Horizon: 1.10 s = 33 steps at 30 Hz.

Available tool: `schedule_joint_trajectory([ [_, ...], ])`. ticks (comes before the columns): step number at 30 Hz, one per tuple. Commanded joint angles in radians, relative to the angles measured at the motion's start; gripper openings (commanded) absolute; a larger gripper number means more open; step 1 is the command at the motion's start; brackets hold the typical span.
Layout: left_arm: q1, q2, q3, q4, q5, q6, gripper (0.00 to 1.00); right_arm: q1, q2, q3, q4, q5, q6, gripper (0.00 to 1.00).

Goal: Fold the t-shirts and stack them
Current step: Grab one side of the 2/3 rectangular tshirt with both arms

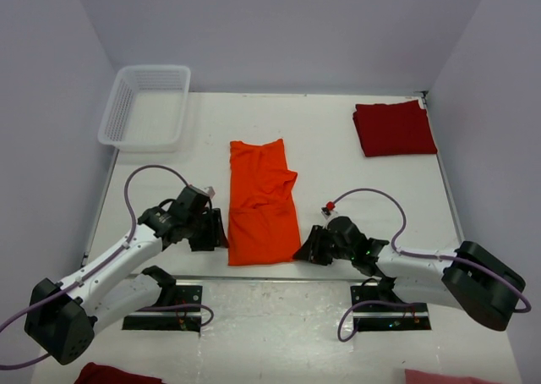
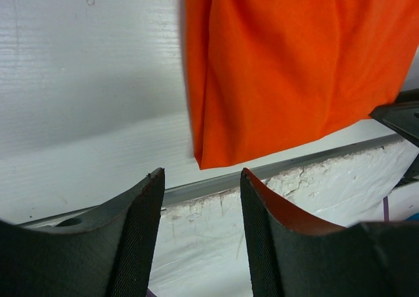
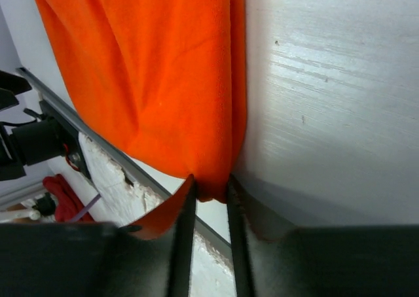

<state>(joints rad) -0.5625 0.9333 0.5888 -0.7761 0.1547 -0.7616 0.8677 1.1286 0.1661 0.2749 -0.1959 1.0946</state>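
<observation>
An orange t-shirt (image 1: 262, 206) (image 2: 294, 68) (image 3: 150, 74), folded lengthwise into a long strip, lies flat on the white desk (image 1: 338, 168) with its near end at the desk's front edge, between the two arms. The right pincer (image 1: 304, 250) (image 3: 209, 192) sits low at the shirt's near right corner, its jaws drawn narrow and pinching the tip of that corner between them. The left pincer (image 1: 221, 230) (image 2: 201, 179) hovers just beside the shirt's near left corner, jaws spread and clear of the cloth, with the corner lying just ahead of the gap. A dark red t-shirt (image 1: 395, 128), folded into a neat square, rests well apart from the orange one, beyond it to the right. A white lattice basket (image 1: 114, 117) stands beyond the orange shirt to the left.
</observation>
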Motion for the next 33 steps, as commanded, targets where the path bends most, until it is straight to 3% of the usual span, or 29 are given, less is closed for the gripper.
schedule_joint_trajectory([
  [1, -0.010, 0.001, -0.006, -0.005, 0.086, 0.016, 0.52, 0.008, -0.003, -0.008, -0.115, 0.049, -0.025, 0.18],
  [5, -0.014, -0.010, -0.014, 0.003, 0.112, 0.010, 0.54, 0.008, 0.019, -0.004, -0.108, 0.044, -0.027, 0.02],
  [7, -0.014, -0.013, -0.021, 0.008, 0.127, 0.010, 0.59, 0.008, 0.030, 0.000, -0.105, 0.039, -0.029, 0.00],
  [15, -0.048, 0.036, -0.090, 0.067, 0.192, -0.014, 0.60, 0.013, 0.022, 0.010, -0.109, 0.039, -0.029, 0.00],
  [33, -0.082, 0.165, -0.142, 0.244, 0.183, -0.081, 0.57, 0.014, -0.107, 0.003, -0.198, 0.061, -0.033, 0.00],
])
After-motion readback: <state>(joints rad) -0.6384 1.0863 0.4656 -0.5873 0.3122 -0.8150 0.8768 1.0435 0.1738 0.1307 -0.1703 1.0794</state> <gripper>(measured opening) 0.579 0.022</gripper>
